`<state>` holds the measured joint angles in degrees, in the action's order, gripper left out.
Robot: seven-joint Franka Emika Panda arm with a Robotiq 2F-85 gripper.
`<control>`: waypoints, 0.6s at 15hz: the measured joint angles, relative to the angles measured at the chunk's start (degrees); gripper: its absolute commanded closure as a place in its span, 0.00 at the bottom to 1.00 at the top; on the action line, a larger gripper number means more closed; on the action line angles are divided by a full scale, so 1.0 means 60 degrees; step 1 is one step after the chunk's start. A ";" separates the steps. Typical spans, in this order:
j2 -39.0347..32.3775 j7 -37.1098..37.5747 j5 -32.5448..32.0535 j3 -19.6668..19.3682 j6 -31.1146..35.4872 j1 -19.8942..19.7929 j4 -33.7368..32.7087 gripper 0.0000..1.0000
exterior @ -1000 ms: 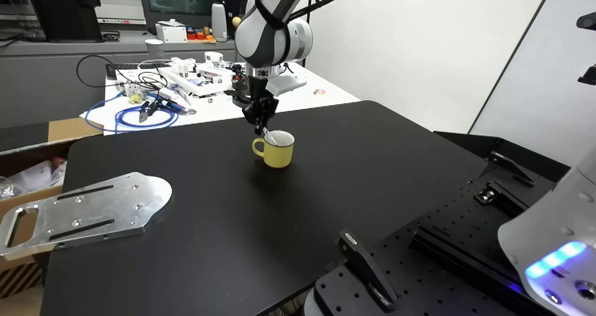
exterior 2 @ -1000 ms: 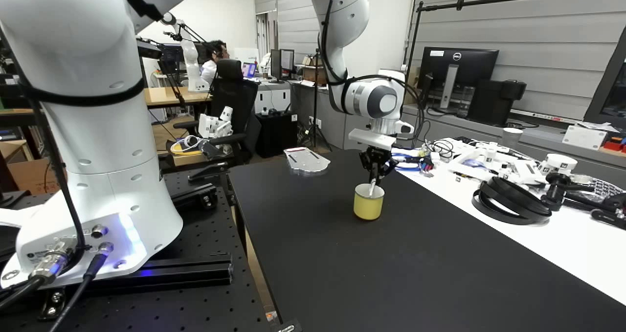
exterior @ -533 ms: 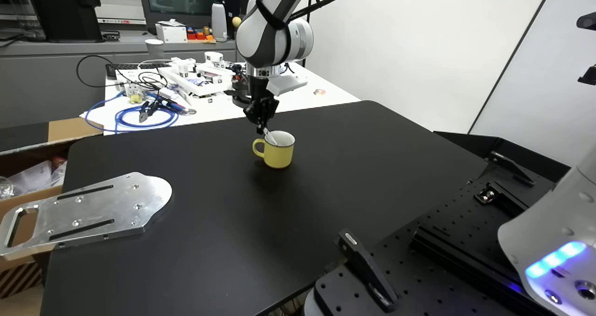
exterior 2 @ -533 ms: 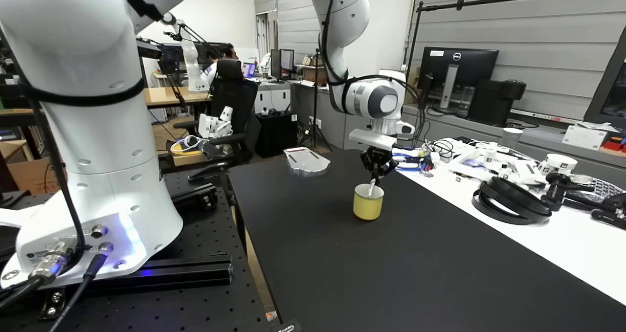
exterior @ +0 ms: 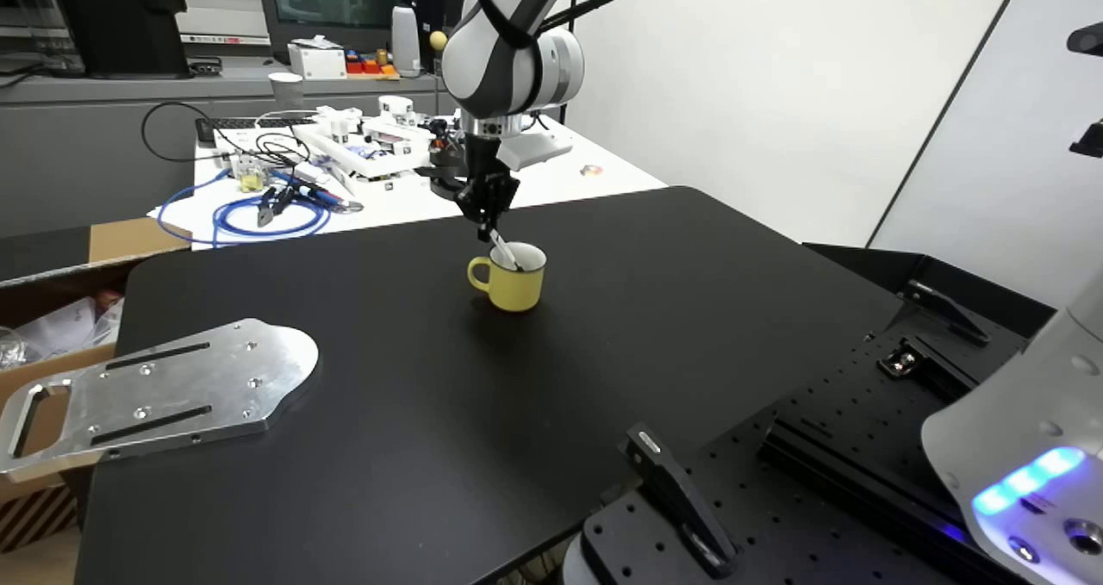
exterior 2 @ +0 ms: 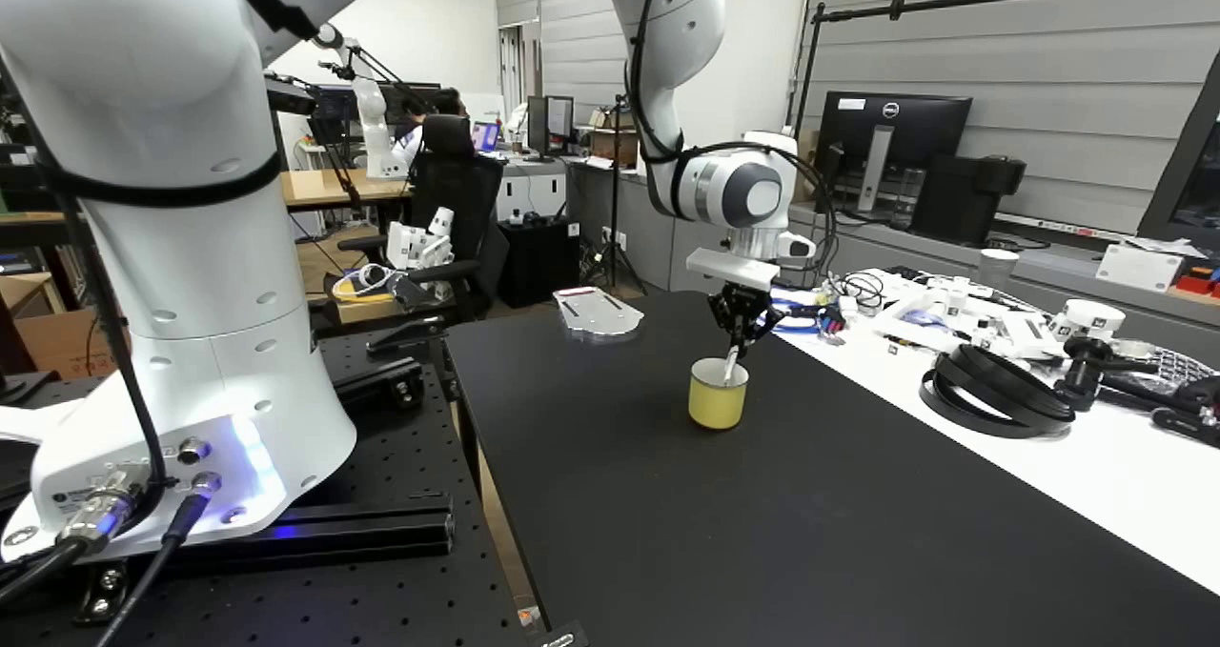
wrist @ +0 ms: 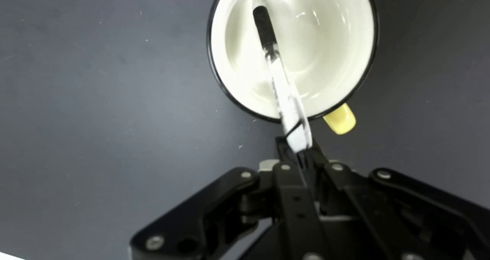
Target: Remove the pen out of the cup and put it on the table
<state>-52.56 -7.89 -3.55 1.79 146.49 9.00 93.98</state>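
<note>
The pen point(wrist: 281, 85) slants downward and forward from your claw point(wrist: 300, 151), which is narrowed upon its white upper end; the dark lower end appears to lie inside the mouth of the cup point(exterior: 515, 292), upright on the black table point(wrist: 115, 137) below and just ahead of the claw. Whether pen and cup touch cannot be told. Expect the pen to handle as light, stiff and rather slippery, not notably fragile. Held by one extremity, it may pivot as you draw it upward; a grasp nearer mid-barrel would probably steady it, though your present one should suffice for lifting.
</note>
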 measured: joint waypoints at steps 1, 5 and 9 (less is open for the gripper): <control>0.0050 0.0000 0.0004 0.0000 0.0000 -0.0018 -0.0002 0.97; 0.0316 0.0000 0.0009 0.0010 0.0036 -0.0078 -0.0032 0.97; 0.0671 0.0000 0.0011 0.0026 0.0046 -0.0113 -0.0040 0.97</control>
<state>-48.53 -7.89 -3.49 1.95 146.77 8.32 93.74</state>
